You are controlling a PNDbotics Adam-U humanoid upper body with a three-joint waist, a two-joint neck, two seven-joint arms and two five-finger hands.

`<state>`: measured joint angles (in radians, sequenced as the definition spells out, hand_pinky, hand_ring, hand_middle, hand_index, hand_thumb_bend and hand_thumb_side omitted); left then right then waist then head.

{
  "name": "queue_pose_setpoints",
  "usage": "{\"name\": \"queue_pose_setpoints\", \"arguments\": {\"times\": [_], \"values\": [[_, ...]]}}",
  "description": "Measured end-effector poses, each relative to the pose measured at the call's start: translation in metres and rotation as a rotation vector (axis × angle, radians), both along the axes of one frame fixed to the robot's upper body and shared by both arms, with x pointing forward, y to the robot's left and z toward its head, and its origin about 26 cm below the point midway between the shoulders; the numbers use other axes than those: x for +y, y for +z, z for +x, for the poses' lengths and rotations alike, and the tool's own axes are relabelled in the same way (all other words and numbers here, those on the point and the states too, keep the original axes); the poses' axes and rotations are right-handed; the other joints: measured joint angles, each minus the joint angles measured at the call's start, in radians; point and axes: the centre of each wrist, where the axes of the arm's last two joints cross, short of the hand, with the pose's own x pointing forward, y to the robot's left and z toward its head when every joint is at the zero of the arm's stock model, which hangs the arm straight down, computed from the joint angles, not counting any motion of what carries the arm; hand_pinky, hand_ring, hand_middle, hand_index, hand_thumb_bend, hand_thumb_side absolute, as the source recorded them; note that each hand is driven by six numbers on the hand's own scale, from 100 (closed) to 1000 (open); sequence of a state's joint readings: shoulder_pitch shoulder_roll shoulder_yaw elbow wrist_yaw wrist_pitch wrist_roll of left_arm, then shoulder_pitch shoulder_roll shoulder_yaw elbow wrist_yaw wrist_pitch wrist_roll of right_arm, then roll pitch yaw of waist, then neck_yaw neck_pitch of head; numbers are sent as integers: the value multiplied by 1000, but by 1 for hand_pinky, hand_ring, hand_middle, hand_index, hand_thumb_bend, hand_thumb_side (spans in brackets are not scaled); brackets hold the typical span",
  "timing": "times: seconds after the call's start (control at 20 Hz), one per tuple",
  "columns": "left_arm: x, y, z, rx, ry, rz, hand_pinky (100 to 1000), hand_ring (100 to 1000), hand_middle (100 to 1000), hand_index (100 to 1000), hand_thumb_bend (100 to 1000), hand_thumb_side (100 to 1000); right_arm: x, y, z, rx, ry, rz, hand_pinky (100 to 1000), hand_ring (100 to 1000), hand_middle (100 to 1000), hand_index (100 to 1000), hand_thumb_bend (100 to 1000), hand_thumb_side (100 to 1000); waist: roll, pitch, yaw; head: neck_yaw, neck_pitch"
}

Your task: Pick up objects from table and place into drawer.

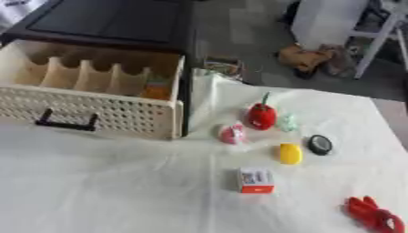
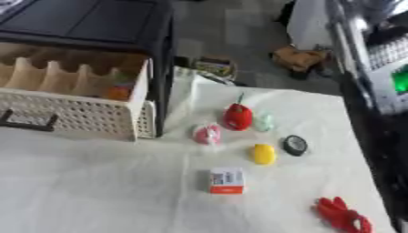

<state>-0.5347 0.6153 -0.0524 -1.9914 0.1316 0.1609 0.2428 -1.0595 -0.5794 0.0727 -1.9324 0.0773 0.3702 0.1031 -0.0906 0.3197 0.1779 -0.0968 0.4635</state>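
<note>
Left eye view: one open drawer [image 1: 119, 116], one red pepper [image 1: 261, 115].

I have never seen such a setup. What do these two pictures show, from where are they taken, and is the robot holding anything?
Both pictures come from one stereo camera in the head of a humanoid robot. They are its left and right eye, looking down at the same moment. A robot hand shows at the upper right of the right eye view, but nothing is held. At the left stands an open cream drawer with dividers, and something orange lies inside. On the white table lie a red pepper-shaped thing, a small pale green thing, a pink round thing, a yellow thing, a black disc, a white and orange box and a red thing near the right corner. These are to go into the drawer.
</note>
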Motion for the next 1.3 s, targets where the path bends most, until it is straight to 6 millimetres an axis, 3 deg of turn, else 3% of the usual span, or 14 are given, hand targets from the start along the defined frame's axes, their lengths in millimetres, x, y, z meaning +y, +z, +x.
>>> {"name": "queue_pose_setpoints", "arguments": {"times": [0.1,0.15,0.45,0.8,1.15,1.3], "values": [[1,-1,0,-1,5,-2,211,100,108,684,100,345,-9,-3,-6,-36,-10,45,821,636,528,767,100,777,7,-2,-6,6,2],[1,-2,0,-2,8,-3,212,100,108,684,100,344,-14,-4,-7,-54,-18,66,820,640,529,766,100,656,9,-3,-9,8,3],[5,-3,-1,-12,30,5,215,100,109,686,100,331,-40,-16,-5,-171,-78,200,813,660,557,763,100,790,28,-4,-28,24,15],[10,-5,-2,-21,59,38,232,100,120,700,100,305,-65,-39,1,-275,-189,324,812,670,583,767,100,821,46,-4,-42,34,28],[21,-5,-5,-60,64,196,376,100,240,739,100,245,-82,-65,6,-298,-265,386,809,664,585,771,100,838,64,-2,-48,41,36],[28,-9,-7,-43,53,346,442,100,306,712,100,296,-89,-77,8,-293,-302,405,803,662,595,781,100,858,72,-1,-55,43,38]]}}
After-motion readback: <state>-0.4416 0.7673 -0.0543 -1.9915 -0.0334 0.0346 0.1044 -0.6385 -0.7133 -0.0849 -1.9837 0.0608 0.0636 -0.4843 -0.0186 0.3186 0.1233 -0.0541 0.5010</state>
